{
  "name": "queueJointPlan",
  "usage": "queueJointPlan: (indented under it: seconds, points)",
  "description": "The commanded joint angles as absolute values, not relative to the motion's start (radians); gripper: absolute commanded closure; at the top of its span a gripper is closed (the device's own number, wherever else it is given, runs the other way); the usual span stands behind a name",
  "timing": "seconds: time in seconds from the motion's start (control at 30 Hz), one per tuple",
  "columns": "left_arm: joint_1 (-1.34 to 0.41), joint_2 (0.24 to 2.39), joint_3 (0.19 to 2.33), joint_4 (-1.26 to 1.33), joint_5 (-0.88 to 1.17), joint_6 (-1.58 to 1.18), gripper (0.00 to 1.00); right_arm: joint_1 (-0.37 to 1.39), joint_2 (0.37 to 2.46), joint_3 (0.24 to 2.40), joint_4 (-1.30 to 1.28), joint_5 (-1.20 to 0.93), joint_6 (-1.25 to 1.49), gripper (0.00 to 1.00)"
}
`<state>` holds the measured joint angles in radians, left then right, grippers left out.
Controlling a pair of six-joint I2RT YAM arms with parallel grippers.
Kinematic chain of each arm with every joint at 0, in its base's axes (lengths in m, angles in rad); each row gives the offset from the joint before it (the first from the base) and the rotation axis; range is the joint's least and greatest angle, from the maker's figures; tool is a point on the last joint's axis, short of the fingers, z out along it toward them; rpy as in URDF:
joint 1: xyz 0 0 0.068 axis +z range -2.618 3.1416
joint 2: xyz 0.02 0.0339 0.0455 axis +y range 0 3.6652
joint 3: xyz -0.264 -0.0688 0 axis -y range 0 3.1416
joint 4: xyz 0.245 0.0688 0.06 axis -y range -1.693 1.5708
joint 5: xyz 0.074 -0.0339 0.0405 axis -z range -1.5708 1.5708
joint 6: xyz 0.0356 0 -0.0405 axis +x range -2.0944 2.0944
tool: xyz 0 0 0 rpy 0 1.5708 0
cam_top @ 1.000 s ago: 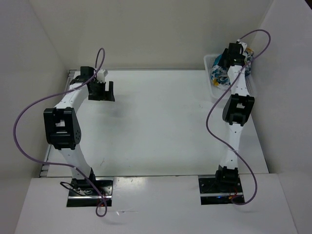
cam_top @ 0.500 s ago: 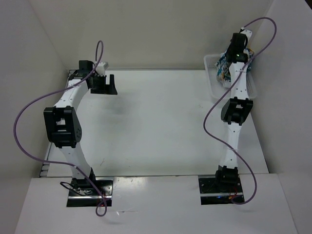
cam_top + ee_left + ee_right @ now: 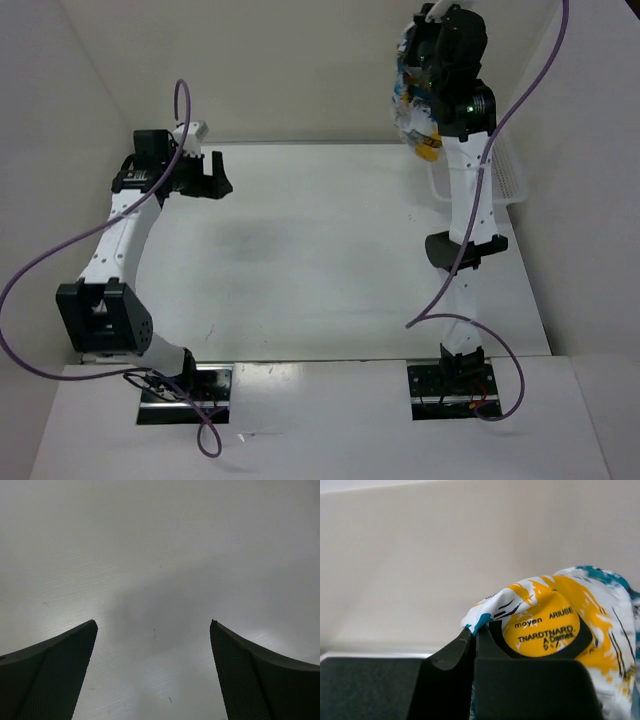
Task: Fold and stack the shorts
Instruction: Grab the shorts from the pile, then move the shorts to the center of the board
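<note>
- So, the right end effector (image 3: pixel 474 639) was clamped shut on a bunched-up bit of the shorts (image 3: pixel 414 108), with the fabric pinched right at its fingertips.
- The shorts hung in a crumpled wad up in the air, above the white basket (image 3: pixel 510 178) and a bit to its left.
- The left end effector (image 3: pixel 152 625) sat well apart from the basket, across the table (image 3: pixel 320 250) at its left side, spread wide and gripping nothing, facing down at the table.
</note>
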<state>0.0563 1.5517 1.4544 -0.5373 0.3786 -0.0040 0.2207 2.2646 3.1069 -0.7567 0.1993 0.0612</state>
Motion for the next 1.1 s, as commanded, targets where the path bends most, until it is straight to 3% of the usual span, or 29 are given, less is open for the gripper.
queueJointPlan:
  seconds: [0.0, 0.33, 0.47, 0.5, 0.57, 0.6, 0.77, 0.87, 1.07]
  points:
    - [0.054, 1.387, 1.356, -0.523, 0.350, 0.000, 0.00, 0.348, 2.203, 3.137, -0.935, 0.094, 0.075, 1.00]
    - [0.120, 1.029, 1.085, -0.551, 0.285, 0.000, 0.00, 0.764, 2.171, 3.060, -1.060, 0.123, 0.121, 1.00]
    - [0.140, 0.944, 1.048, -0.551, 0.285, 0.000, 0.00, 0.787, 2.152, 2.972, -1.049, 0.123, 0.132, 0.99]
    - [0.150, 0.934, 1.039, -0.551, 0.285, 0.000, 0.00, 0.787, 2.152, 2.949, -1.049, 0.123, 0.132, 0.70]
    - [0.159, 0.922, 1.039, -0.551, 0.276, 0.000, 0.00, 0.787, 2.152, 2.871, -1.049, 0.132, 0.132, 0.29]
    - [0.160, 0.922, 1.039, -0.551, 0.276, 0.000, 0.00, 0.787, 2.152, 2.853, -1.049, 0.132, 0.132, 0.02]
    - [0.160, 0.922, 1.039, -0.551, 0.267, 0.000, 0.00, 0.787, 2.079, 2.774, -1.049, 0.181, 0.095, 0.02]
    - [0.160, 0.922, 1.039, -0.551, 0.267, 0.000, 0.00, 0.787, 1.944, 2.579, -1.031, 0.172, 0.037, 0.02]
    - [0.160, 0.969, 0.980, -0.655, 0.267, 0.000, 0.00, 0.787, 1.334, 1.507, -0.942, -0.005, -0.132, 0.02]
